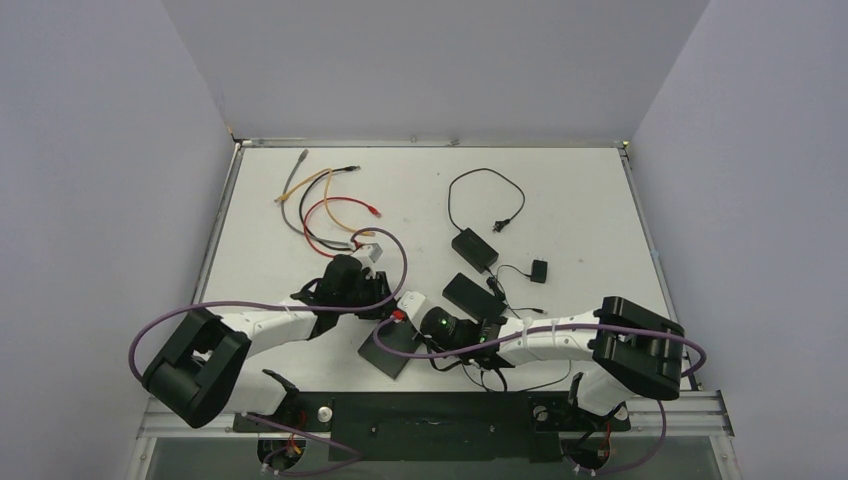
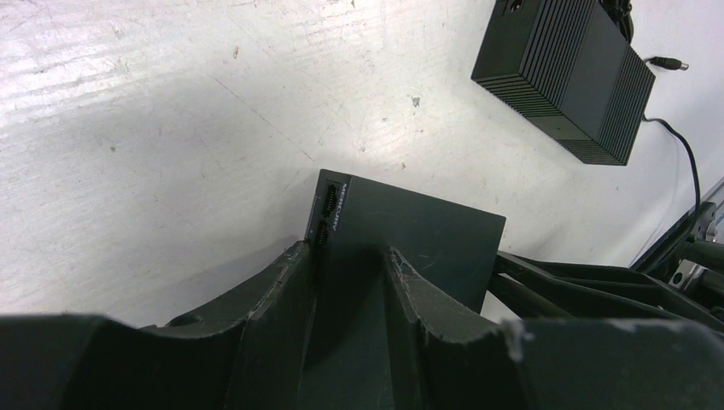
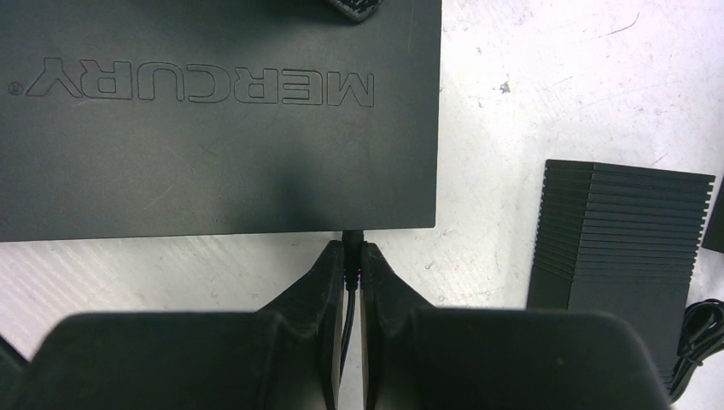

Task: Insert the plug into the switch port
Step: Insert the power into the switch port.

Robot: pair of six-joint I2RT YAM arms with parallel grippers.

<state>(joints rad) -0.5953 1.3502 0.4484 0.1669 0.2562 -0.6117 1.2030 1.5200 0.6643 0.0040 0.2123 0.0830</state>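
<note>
White table (image 1: 560,200), scuffed, boxed in by grey walls (image 1: 100,150) on three sides.

Item 1: switch (image 3: 213,154). Flat black box, "MERCURY" embossed on its lid. It sits at the near middle of the table between the two arms, with bare table on its left and near sides. The right wrist view cuts off its left and far parts.

Item 2: plug (image 3: 352,239). Small, black, at the switch's edge by its right corner, tip touching that edge. How far it sits inside the port cannot be told. Its thin cord (image 3: 346,325) runs back between the fingers.

Item 3: right gripper (image 3: 352,256). Fingers nearly together, pinched on the plug just behind its tip. Fingertips are just short of the switch's edge.

Item 4: left gripper (image 2: 346,256). Fingers partly apart, opening around the switch's port-side corner. One finger covers the lower part of the ports (image 2: 324,213), and the arm's own body hides the rest of the switch.

Item 5: power adapter (image 3: 623,231). Ribbed black brick just right of the switch, apart from it, with a strip of bare table between them.

Item 6: second adapter (image 1: 474,248). Lies farther back, its cord looped.

Item 7: network cables (image 1: 320,205). Grey, yellow, red and black, tangled at the far left, well apart from the switch.
</note>
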